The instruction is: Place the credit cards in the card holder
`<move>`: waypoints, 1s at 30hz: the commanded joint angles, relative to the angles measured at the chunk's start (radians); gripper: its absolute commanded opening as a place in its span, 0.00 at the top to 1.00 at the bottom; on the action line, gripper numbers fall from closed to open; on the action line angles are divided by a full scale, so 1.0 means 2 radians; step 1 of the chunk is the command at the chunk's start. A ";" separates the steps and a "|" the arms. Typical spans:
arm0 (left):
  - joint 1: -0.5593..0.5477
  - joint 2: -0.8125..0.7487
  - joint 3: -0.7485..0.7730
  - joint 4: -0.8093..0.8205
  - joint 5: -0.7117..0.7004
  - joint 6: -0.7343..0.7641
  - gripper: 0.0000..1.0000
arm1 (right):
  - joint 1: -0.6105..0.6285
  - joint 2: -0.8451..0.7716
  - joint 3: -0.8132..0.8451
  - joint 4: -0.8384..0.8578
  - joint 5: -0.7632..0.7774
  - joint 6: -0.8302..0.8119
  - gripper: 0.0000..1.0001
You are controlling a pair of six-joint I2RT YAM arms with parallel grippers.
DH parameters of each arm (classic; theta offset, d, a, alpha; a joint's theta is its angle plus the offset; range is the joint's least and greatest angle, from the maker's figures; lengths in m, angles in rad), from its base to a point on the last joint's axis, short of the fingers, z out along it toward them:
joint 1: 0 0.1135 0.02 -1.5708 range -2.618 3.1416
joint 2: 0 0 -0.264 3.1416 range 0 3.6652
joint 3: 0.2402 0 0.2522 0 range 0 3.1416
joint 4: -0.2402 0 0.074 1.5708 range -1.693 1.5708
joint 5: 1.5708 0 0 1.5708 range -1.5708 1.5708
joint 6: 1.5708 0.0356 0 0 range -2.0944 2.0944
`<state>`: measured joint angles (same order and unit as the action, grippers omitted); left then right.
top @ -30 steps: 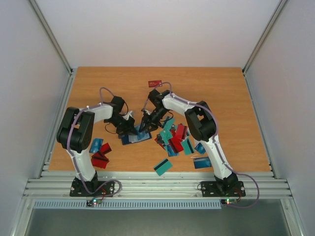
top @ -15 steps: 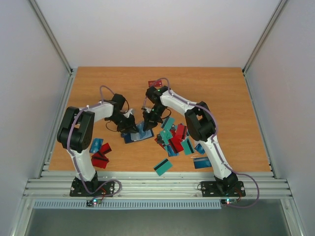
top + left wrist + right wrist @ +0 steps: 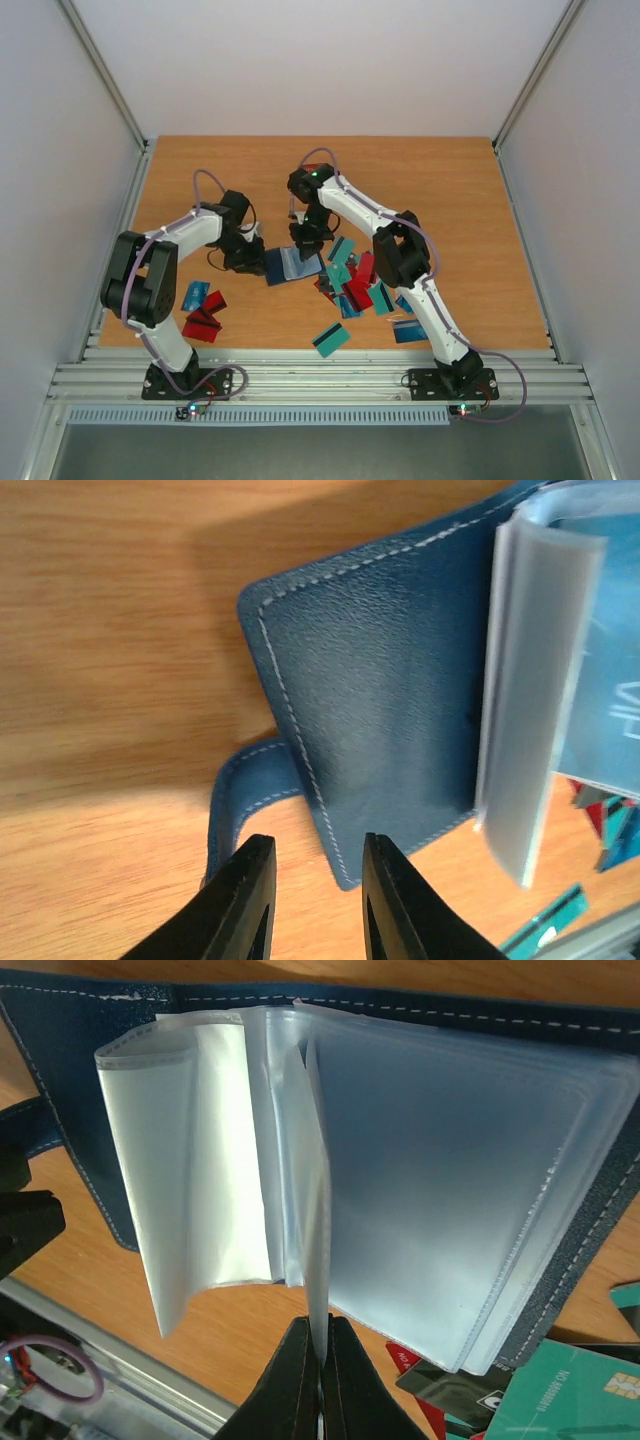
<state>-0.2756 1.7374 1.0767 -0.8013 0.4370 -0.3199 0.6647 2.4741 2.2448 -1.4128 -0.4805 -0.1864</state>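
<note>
Light, floppy card holder point(image 3: 380, 680) — right gripper point(image 3: 320, 1328) clamps one slippery clear sleeve point(image 3: 318, 1250); left gripper point(image 3: 316, 848), slightly parted and empty, should pin its stiffer left side.

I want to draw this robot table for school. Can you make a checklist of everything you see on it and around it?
Surface: brown wooden table.
Job's things: card holder lies open between the arms; credit cards are piled by the right arm, with more by the left arm.
Clutter: nothing seen.
Grippers: left gripper is open at the holder's corner, holding nothing; right gripper is shut on a clear sleeve of the holder.
Cables: purple cables loop along both arms.
Surroundings: white walls, with metal rails in front.
</note>
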 commanded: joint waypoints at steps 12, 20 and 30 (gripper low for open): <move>0.002 0.020 -0.046 0.026 -0.043 0.017 0.97 | 0.061 0.103 0.165 -0.142 0.127 0.016 0.98; 0.002 0.035 -0.064 0.058 -0.006 0.004 1.00 | 0.074 0.094 0.165 -0.124 0.086 0.024 0.87; 0.003 0.033 -0.063 0.067 0.026 -0.001 1.00 | 0.078 0.086 0.152 -0.061 -0.031 0.045 0.70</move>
<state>-0.2634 1.7664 0.9794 -0.7078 0.4862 -0.3149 0.8135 2.6461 2.5660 -1.5833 -0.4381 -0.1276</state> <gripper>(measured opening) 0.014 0.288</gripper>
